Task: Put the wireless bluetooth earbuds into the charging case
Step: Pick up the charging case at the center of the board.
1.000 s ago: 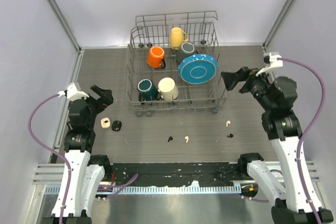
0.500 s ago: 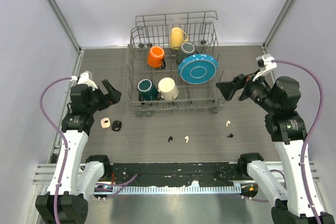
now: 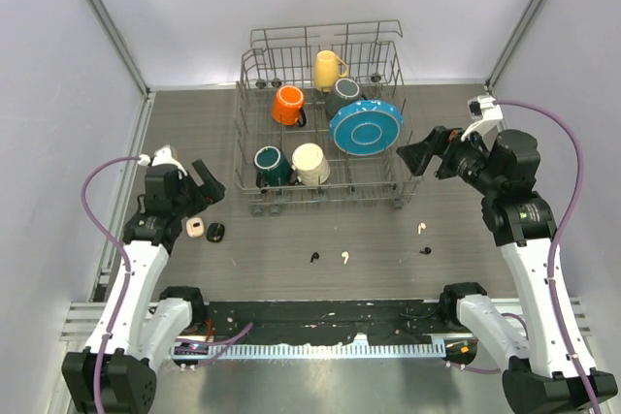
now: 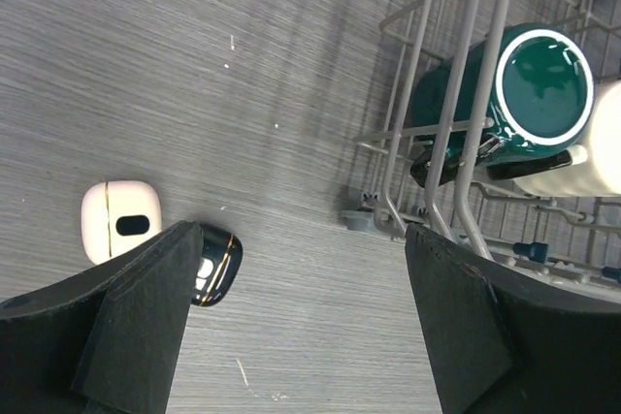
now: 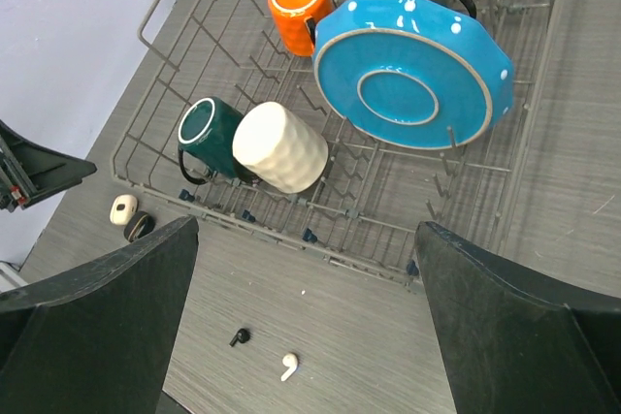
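Note:
Four earbuds lie on the grey table in front of the rack: a black earbud (image 3: 312, 258) beside a white earbud (image 3: 344, 259), and further right a white one (image 3: 421, 227) above a black one (image 3: 425, 250). The first pair shows as black earbud (image 5: 239, 336) and white earbud (image 5: 288, 366). A white charging case (image 3: 195, 228) (image 4: 120, 222) and a black charging case (image 3: 215, 231) (image 4: 215, 266) sit side by side at the left. My left gripper (image 3: 204, 186) (image 4: 303, 278) hovers open above and just behind them, empty. My right gripper (image 3: 419, 155) (image 5: 306, 269) is open and high up.
A wire dish rack (image 3: 320, 31) (image 5: 155, 21) fills the table's middle back, holding an orange mug (image 3: 288, 104), a yellow mug (image 3: 328, 70), a teal mug (image 3: 272, 164) (image 4: 529, 94), a cream mug (image 3: 310, 164) and a blue plate (image 3: 366, 125). Its corner is close to my left gripper.
The left arm has lowered and tipped its wrist down near the two cases, its jaws narrowing slightly. The right gripper has drifted a little to the left.

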You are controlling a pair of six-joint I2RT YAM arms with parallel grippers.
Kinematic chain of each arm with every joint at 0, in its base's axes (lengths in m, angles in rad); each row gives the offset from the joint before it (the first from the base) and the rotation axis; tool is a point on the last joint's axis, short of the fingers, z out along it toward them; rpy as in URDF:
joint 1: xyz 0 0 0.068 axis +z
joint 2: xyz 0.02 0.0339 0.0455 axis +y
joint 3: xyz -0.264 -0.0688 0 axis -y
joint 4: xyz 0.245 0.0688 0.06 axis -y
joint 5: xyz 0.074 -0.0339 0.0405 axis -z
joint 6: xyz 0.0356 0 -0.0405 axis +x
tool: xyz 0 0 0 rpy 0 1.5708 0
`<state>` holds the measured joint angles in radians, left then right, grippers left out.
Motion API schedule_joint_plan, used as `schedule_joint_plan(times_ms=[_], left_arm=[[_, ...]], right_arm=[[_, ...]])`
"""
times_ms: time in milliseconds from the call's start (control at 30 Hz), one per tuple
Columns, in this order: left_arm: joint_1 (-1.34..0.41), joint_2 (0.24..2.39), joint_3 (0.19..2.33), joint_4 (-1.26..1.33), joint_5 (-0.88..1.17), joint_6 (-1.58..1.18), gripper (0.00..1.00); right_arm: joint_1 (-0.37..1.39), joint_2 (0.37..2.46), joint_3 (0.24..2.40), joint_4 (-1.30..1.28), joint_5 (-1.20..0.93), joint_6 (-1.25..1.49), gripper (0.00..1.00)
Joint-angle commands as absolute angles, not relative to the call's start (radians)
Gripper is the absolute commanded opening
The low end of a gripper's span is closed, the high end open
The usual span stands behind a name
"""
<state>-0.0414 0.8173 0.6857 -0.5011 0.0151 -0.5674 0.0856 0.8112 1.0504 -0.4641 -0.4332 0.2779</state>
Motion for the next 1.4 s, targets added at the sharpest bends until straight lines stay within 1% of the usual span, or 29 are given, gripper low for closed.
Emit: schedule_joint_plan(times_ms=[0,100,233,400,700,1000,1100,1367], left_arm=[[-0.072,0.862,0.712,-0.508,-0.003,-0.546,0.88],[-0.104,0.920,0.732,-0.532,-0.057,-0.523,0.88],[-0.201,0.968,0.739,-0.552,-0.162,-0.517,0.88],[-0.273,1.058,0.761,-0.603,-0.287,-0.515,0.89],[-0.287,1.071,0.721,-0.604,-0.298,-0.532,0.89],[-0.285,0.967,0.635,-0.549,-0.268,-0.604,0.88],[-0.287,0.931,0.632,-0.560,-0.296,-0.603,0.89],[-0.285,0.923,0.638,-0.563,-0.302,-0.586,0.89]], right_arm=[[0.086,0.818,1.046,-0.420,-0.402,0.316,0.99],[0.087,0.819,1.034,-0.411,-0.402,0.325,0.99],[0.084,0.825,1.026,-0.403,-0.411,0.318,0.99],[0.087,0.831,1.029,-0.403,-0.413,0.296,0.99],[0.118,0.830,1.009,-0.400,-0.368,0.259,0.99],[0.137,0.834,0.997,-0.382,-0.353,0.250,0.99],[0.137,0.848,0.999,-0.376,-0.342,0.255,0.99],[0.137,0.859,1.028,-0.362,-0.333,0.259,0.99]])
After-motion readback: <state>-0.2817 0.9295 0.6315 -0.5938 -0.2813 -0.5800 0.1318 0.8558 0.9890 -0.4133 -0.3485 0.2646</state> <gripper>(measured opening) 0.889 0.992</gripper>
